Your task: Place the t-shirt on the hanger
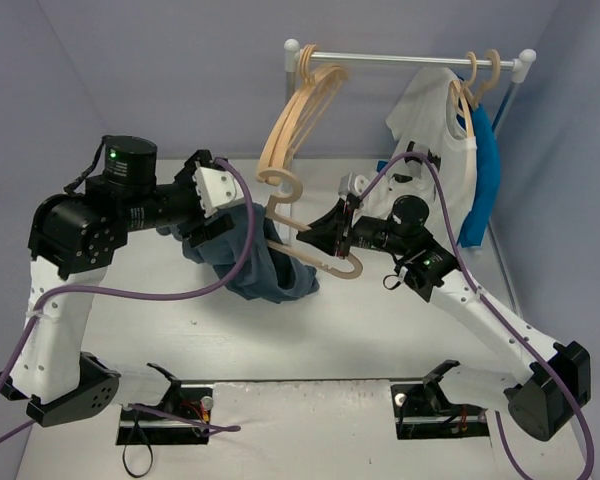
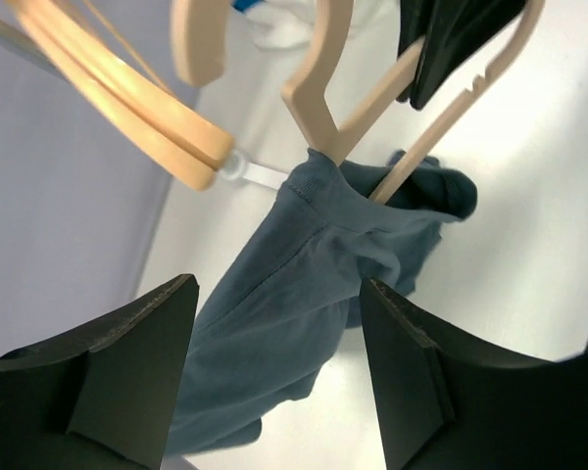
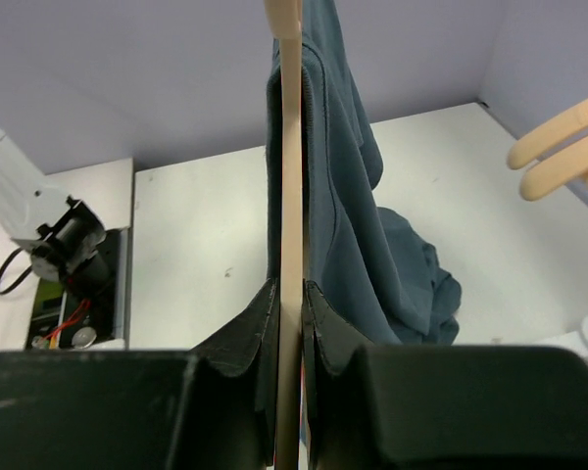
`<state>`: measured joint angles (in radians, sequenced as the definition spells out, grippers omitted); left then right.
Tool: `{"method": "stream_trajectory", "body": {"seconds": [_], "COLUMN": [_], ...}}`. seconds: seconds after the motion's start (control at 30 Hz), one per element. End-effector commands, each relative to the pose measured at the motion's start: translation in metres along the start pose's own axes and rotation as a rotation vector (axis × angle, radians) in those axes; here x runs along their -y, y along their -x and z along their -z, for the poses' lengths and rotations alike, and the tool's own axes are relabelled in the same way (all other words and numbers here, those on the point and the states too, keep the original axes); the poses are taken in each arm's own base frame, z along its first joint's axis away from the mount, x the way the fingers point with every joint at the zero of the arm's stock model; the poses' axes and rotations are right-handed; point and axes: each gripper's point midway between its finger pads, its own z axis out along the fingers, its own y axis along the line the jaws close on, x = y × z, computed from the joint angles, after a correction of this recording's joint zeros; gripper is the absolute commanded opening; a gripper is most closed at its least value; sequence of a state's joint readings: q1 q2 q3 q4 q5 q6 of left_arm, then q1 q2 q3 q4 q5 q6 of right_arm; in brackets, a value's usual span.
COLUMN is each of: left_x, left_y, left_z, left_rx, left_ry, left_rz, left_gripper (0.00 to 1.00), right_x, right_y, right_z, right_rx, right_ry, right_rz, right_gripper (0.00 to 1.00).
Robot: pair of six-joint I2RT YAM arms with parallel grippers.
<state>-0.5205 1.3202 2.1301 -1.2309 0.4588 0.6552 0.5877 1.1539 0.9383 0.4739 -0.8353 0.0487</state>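
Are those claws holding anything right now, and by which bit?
The right gripper clamps the hanger by one wooden arm, with the t-shirt hanging from it. The left gripper is open, holding nothing.

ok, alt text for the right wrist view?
The right gripper is shut on a thin pale wooden hanger running straight up the frame. The slate-blue t-shirt hangs bunched along the hanger's right side over the white table; two more wooden hanger tips poke in at right.

hanger (image 1: 352, 268): pale wood, tilted, raised | t-shirt (image 1: 255, 262): slate-blue, bunched, apparently threaded on one arm
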Motion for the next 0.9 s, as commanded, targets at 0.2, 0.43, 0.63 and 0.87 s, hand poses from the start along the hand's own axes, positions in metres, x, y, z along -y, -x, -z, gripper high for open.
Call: {"method": "stream_trajectory", "body": {"seconds": [0.2,0.43,0.63,0.87], "left_x": [0.012,0.021,0.037,0.044], "left_y": [-0.017,-0.034,-0.058,-0.064], "left_z": [-0.011,-0.028,-0.041,-0.049], "left_rx": [-0.022,-0.074,-0.132,-0.111], "left_ry": [-0.083,-0.151,-0.25,-0.307], "left_rz": [-0.121,-0.09,-0.042,-0.013], "left_gripper": [0.63,0.63,0.63,0.59], "right_x": [-0.031,-0.035,-0.037,-0.038], "right_y": [0.026,0.025,0.026,0.026], "right_z": [0.01,0.011,0.012,0.012], "right_rx": [0.08,0.076,0.076,0.076], "right_ry": [0.135,0.154,0.164,0.169], "right_rz": [0.101,0.097,0.1,0.106], "right_gripper": [0.0,0.0,0.0,0.0]}}
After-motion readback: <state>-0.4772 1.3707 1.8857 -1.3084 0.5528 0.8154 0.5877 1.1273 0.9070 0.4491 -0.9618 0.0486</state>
